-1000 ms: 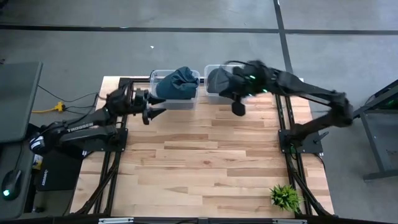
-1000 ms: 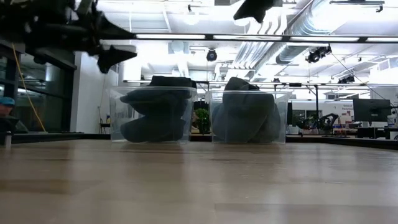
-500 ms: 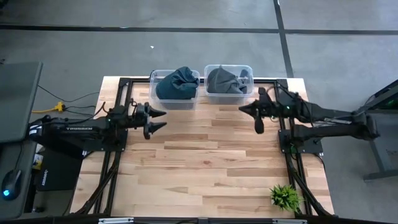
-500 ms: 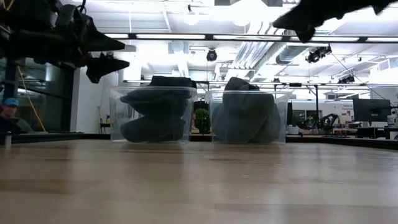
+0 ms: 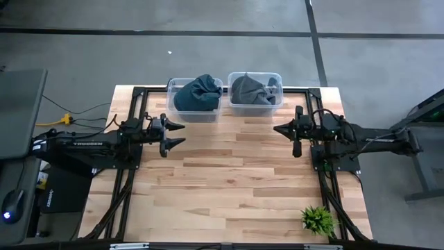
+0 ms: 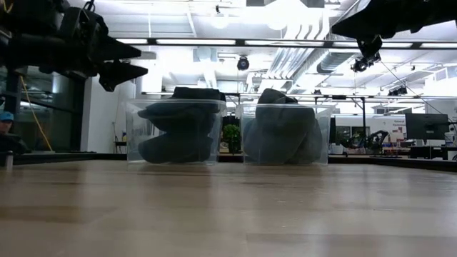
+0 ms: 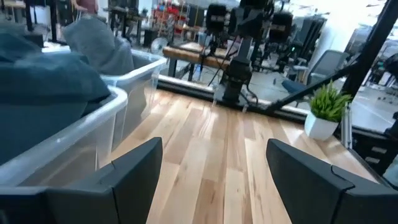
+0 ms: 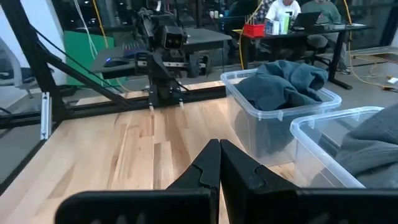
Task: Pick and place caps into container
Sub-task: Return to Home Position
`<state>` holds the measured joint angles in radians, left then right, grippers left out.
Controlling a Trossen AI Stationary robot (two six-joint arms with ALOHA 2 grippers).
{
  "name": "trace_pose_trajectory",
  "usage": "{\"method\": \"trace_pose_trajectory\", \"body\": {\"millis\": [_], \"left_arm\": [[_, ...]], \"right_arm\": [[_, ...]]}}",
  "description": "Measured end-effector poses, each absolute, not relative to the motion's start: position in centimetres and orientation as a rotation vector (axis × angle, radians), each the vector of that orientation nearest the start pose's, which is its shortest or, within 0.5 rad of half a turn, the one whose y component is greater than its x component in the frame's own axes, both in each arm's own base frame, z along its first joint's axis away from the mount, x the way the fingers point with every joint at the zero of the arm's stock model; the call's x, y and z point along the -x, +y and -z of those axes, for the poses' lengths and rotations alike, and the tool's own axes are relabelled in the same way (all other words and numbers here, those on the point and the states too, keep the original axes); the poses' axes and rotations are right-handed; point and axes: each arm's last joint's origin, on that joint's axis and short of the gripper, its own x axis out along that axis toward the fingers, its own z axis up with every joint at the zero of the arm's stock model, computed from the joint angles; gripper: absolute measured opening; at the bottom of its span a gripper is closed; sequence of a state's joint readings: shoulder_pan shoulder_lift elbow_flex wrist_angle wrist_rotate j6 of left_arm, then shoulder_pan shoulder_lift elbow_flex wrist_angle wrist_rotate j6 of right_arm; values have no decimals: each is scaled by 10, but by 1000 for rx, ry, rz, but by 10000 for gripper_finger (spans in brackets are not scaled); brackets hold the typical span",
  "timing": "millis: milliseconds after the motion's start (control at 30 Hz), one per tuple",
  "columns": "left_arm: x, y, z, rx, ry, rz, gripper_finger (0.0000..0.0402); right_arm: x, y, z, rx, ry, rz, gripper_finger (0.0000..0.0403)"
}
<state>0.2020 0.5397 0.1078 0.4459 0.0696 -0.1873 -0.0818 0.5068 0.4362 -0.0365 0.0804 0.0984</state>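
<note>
Caps (image 5: pixel 198 94) piled over the rims of 2 containers (image 5: pixel 171 84) at the table's (image 5: pixel 229 180) far edge could tip out. Left gripper (image 5: pixel 177 134) fingers apart, right gripper (image 5: pixel 280 129) fingers together.

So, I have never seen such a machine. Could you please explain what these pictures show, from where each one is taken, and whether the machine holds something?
It is a robot with two dark arms at a wooden table. One picture looks straight down from above, one looks level across the table top, and two come from cameras on the arms' wrists. The left gripper is open and the right gripper is shut; both hang above the table and hold nothing. On the table stand two clear containers: the left container holds blue caps, the right container holds grey caps. A small green plant stands at a corner on the right arm's side.
</note>
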Motion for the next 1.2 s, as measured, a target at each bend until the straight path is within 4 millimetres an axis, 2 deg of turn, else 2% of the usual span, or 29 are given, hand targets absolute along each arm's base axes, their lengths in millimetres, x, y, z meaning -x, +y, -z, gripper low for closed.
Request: {"method": "trace_pose_trajectory", "body": {"millis": [67, 167, 367, 767, 833, 1000, 1200], "left_arm": [[-134, 25, -191, 188, -49, -128, 286], [-130, 25, -175, 207, -70, -127, 286], [-129, 24, -178, 199, -92, -117, 286], [-119, 22, -181, 174, -127, -121, 286], [-117, 22, -181, 174, -123, -121, 286], [-114, 21, -182, 171, -132, -117, 286], [-114, 21, -179, 174, -109, -121, 286]], "right_arm": [[-133, -12, -263, -91, 106, 183, 0], [-134, -8, -261, -74, 124, 188, 0], [-134, 0, -262, -56, 121, 149, 0], [-132, 14, -259, 15, 121, 178, 0], [-133, 15, -251, 20, 70, 175, 0], [-129, 15, -217, -19, -87, 178, 0], [-119, 13, -200, -24, -219, 169, 0]]}}
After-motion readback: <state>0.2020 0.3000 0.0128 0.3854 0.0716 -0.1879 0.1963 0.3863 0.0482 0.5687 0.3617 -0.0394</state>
